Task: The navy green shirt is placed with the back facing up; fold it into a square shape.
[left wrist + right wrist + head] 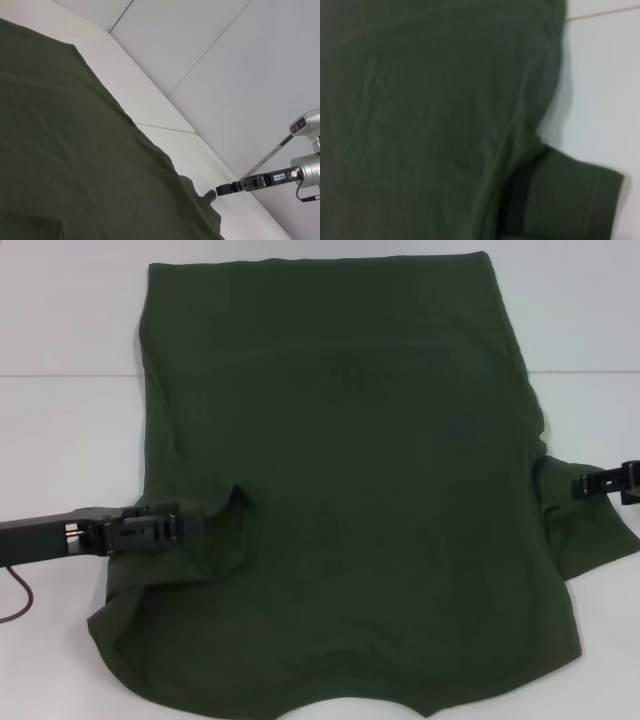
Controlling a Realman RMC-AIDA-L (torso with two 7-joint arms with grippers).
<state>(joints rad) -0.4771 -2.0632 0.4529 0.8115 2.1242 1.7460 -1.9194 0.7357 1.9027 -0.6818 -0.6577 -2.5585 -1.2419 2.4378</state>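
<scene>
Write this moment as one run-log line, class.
navy green shirt: flat, plain side up | left tool: open at left sleeve folded inward over body | right tool: at right sleeve edge | fold: started, not square

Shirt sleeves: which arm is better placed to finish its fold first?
Left, probably. The left gripper has its sleeve over the navy green shirt; the right gripper is at its outspread sleeve.

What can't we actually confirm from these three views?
- Left gripper, head view: its tips lie against a sleeve fold of the navy green shirt; grip on cloth not visible.
- Right gripper, head view: at the other sleeve, arm cut by the frame edge; small in the left wrist view, grip unclear.
- Underside of the shirt: hidden against the table.
</scene>
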